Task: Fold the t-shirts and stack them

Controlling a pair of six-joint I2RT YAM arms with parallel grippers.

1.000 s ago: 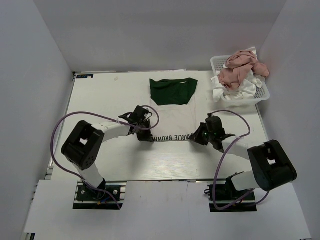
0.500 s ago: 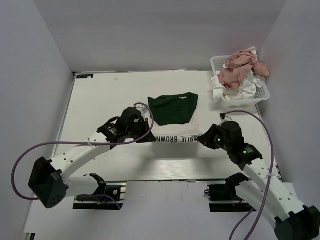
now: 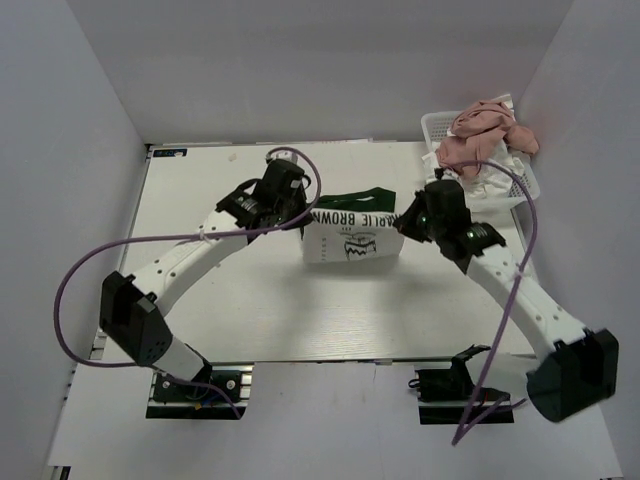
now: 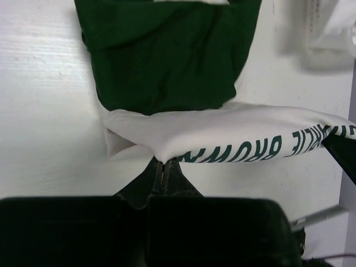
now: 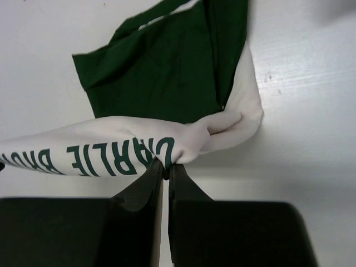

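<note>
Raised fold of the t-shirt (image 3: 350, 240) hides most of its green cloth

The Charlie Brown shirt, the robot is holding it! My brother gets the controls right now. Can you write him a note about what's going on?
Left gripper: shut on the t-shirt, at one end of its lettered edge.
Right gripper: shut on the other end.
Shirt: the lettered edge is held up off the table, stretched between both grippers above the green end.
Other shirts: bunched in the basket.
Done: no shirt is folded and stacked yet.
Left: probably lay this fold down, finish it, then fold and stack the rest.
</note>
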